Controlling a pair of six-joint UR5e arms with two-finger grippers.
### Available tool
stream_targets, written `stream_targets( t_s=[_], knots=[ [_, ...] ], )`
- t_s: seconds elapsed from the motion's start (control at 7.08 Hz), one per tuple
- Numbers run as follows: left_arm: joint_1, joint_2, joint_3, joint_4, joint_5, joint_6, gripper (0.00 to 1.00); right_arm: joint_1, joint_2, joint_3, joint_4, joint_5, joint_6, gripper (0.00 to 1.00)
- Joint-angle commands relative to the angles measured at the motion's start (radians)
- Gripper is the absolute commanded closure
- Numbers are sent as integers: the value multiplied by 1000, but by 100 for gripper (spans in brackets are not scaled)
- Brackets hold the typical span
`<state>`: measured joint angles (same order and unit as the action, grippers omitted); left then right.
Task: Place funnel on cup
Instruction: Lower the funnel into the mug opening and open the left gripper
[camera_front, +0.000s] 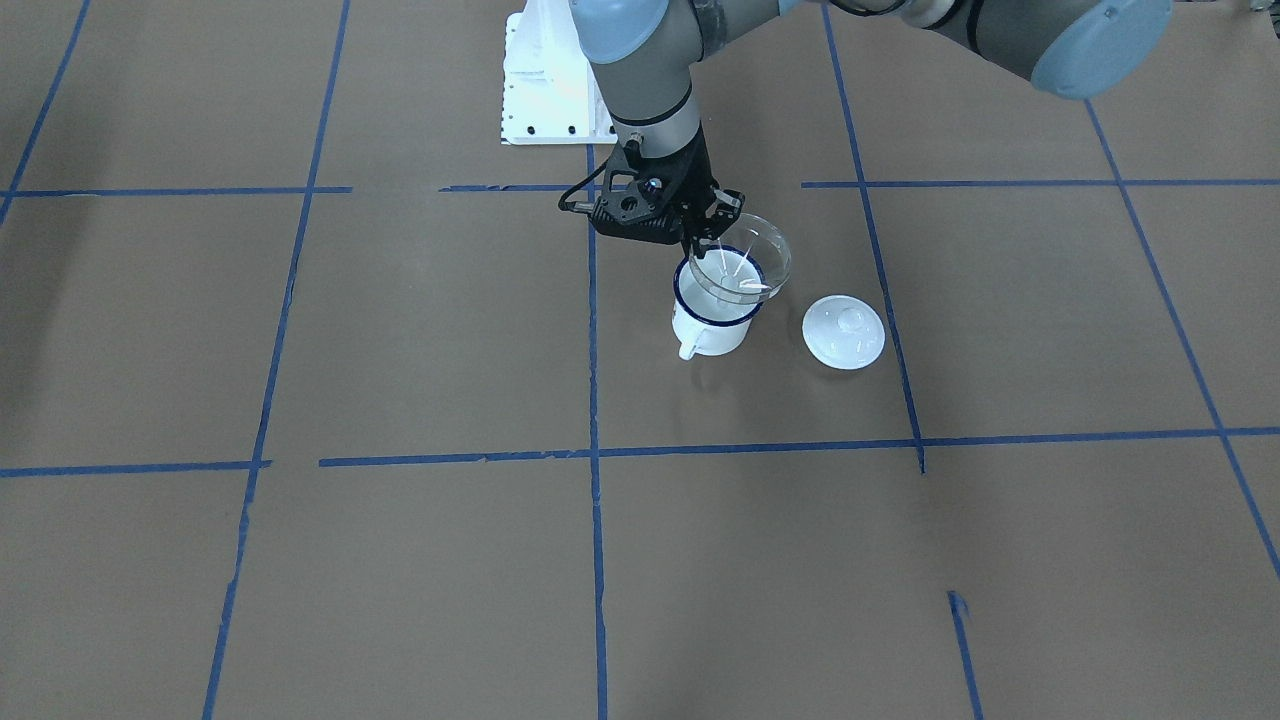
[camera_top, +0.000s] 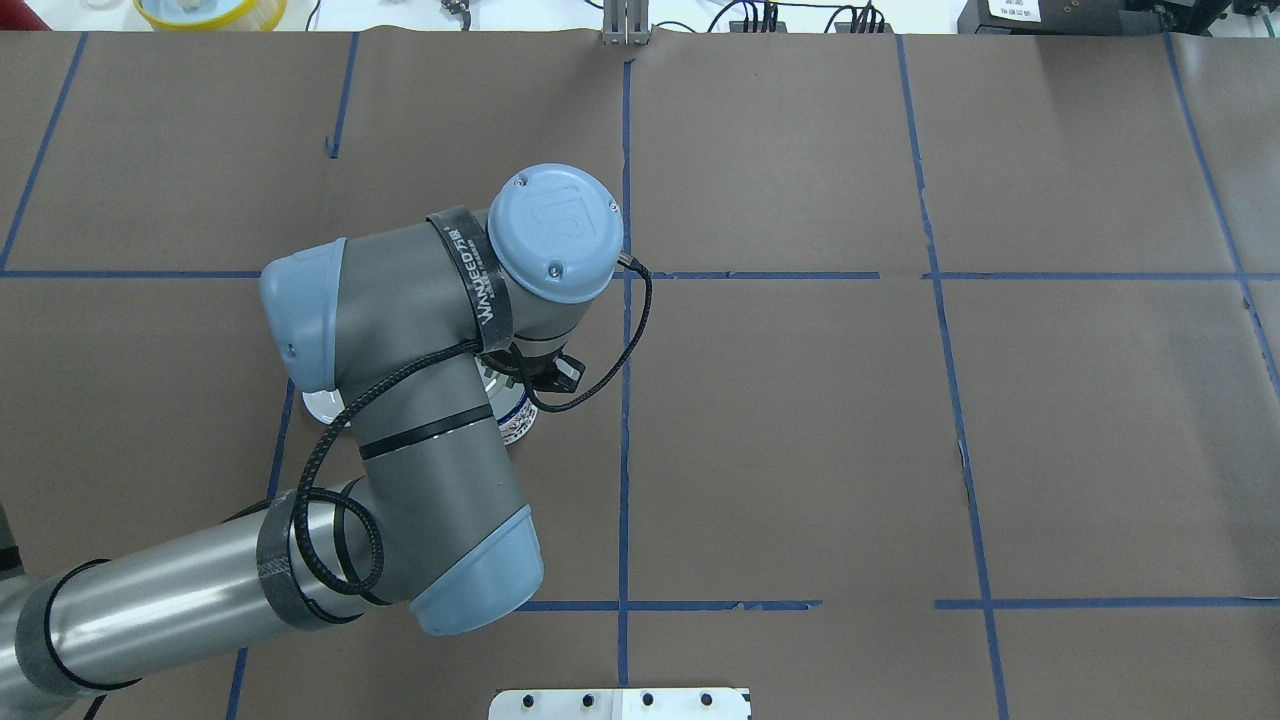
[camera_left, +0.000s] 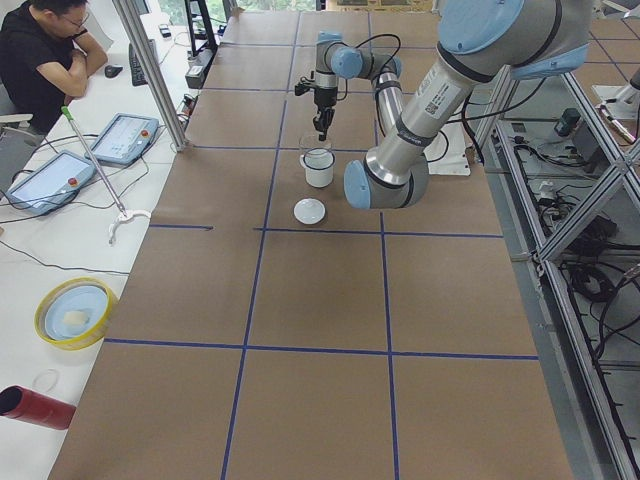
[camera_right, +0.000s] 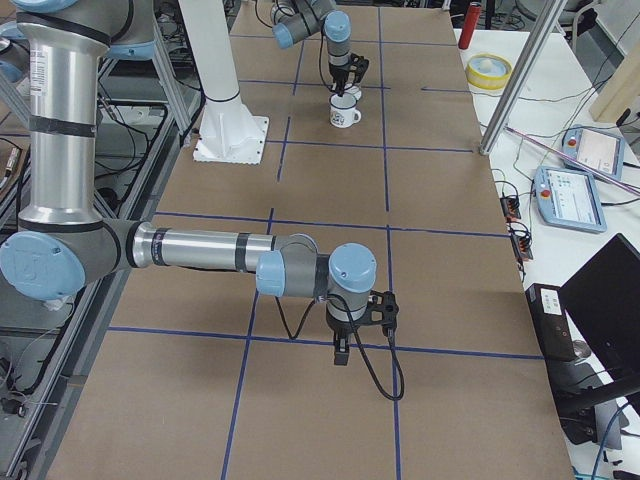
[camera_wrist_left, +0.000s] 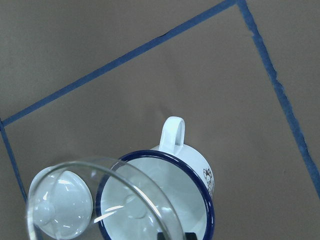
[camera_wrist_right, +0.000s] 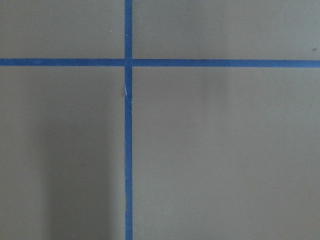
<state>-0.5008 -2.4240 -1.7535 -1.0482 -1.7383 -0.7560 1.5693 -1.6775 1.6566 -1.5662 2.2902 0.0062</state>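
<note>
Brown table (camera_front: 400, 350): funnel (camera_front: 752, 262) over cup (camera_front: 712, 325)

My left arm (camera_top: 420, 400) is mostly matte grey: thick round links, each joint closed by a pale blue cap (camera_top: 555, 232). That cap carries a raised UR mark and a few small screws near its edge. A black strap (camera_top: 478, 285) with white lettering wraps the link beside it. A braided black cable (camera_top: 340, 420) loops along me, and a thinner smooth one (camera_top: 648, 300) curves in at the wrist. My forearm tube (camera_top: 150, 600) is bare silver metal. The housing (camera_front: 640, 205) above my left jaws is black and angular. My right arm (camera_right: 200, 250) looks the same — silver tube, grey joints, blue caps, black cable (camera_right: 399, 378).
</note>
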Motion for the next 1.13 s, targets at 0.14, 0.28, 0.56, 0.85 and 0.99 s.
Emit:
stream_targets(
  t_s=[0.14,0.28,0.56,0.85,0.99],
  knots=[
    [7,40,-12,-58,8,-13,0,0,-1,0,0,0,0,0],
    [5,40,-24,-58,8,-13,0,0,-1,-1,0,0,0,0],
    [-36,45,-168,-55,0,-13,0,0,-1,0,0,0,0,0],
    [-129,68,-264,-137,-22,-14,0,0,-1,-1,0,0,0,0],
    [-244,127,-258,-223,-181,-13,0,0,-1,-1,0,0,0,0]
  ],
)
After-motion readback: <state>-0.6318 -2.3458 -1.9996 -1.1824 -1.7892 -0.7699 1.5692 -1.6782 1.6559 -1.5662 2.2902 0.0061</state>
